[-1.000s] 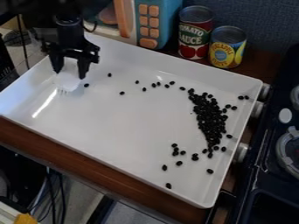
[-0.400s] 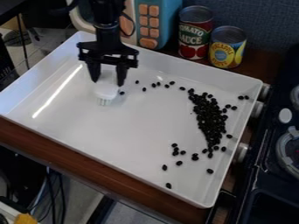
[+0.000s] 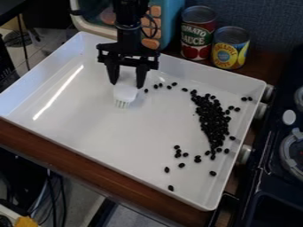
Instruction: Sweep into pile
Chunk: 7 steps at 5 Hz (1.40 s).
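Soft light, long glare streak (image 3: 58, 92) on white tray (image 3: 118, 137).

Camera view: one fixed spot, high up, slanting down
White tray (image 3: 89, 124): close enough to take up most of the view, all but one of its corners in, set askew to the lens
Cans (image 3: 198, 37): beyond the far rim, where the camera faces, with the wall (image 3: 263, 20) behind
Stove (image 3: 269, 177): cut off at right
Counter (image 3: 89, 165): near edge crossing lower left
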Each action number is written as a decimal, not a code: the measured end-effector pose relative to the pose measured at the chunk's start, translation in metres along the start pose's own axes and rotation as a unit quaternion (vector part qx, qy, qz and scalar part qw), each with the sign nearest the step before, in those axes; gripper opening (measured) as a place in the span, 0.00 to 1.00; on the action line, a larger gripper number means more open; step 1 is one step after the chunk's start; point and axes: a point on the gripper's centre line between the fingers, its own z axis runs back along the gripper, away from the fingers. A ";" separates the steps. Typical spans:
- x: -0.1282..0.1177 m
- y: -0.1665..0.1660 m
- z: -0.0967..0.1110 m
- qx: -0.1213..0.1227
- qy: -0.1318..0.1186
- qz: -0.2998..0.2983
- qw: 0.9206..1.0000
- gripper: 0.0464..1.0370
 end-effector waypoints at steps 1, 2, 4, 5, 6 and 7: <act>-0.001 -0.021 -0.001 -0.003 -0.013 -0.014 1.000 0.64; -0.003 -0.040 0.000 -0.007 -0.021 -0.034 0.999 0.64; -0.007 -0.061 0.000 -0.016 -0.035 -0.048 0.998 0.64; -0.010 -0.071 0.000 -0.027 -0.033 -0.051 0.998 0.64; -0.009 -0.078 0.002 -0.039 -0.026 -0.045 0.998 0.64; -0.013 -0.088 0.003 -0.048 -0.015 -0.050 0.997 0.64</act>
